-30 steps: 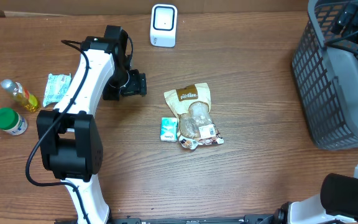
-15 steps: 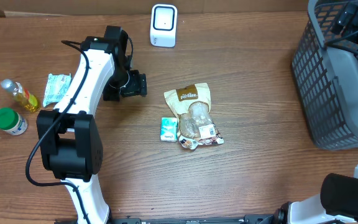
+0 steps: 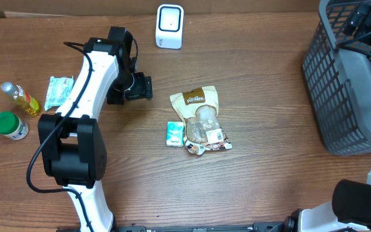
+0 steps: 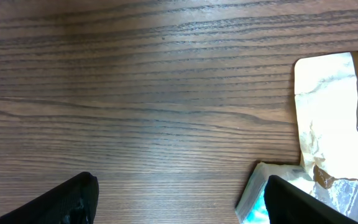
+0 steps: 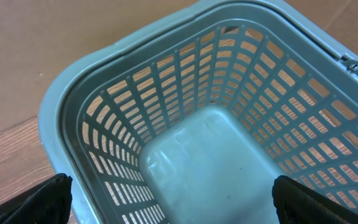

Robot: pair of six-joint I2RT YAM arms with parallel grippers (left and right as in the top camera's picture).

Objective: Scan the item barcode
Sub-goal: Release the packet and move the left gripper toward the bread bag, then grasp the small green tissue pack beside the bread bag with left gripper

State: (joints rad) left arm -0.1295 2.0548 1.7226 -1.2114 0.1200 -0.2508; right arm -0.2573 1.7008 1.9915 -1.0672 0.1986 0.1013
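1. Snack pouch point(image 3: 198, 113): we found it lying flat on the table point(image 3: 269, 187), ahead of the left claw point(image 3: 140, 87) and to its right. A small teal packet point(image 3: 175, 133) touched the pouch, nearer the claw's right finger.
2. Left claw: its jaws stood spread and empty, low over bare wood. We judged it was not lined up for a pickup.
3. Scanner point(image 3: 170, 26): it stood upright, beyond the claw and to its right, so the pouch needed carrying to it.
4. Right claw point(image 5: 176, 202): released and holding nothing, it hung over the grey basket point(image 5: 61, 106), apparently parked clear.

The table point(image 3: 269, 180) is matt wood, the basket point(image 5: 204, 155) plastic (smooth).
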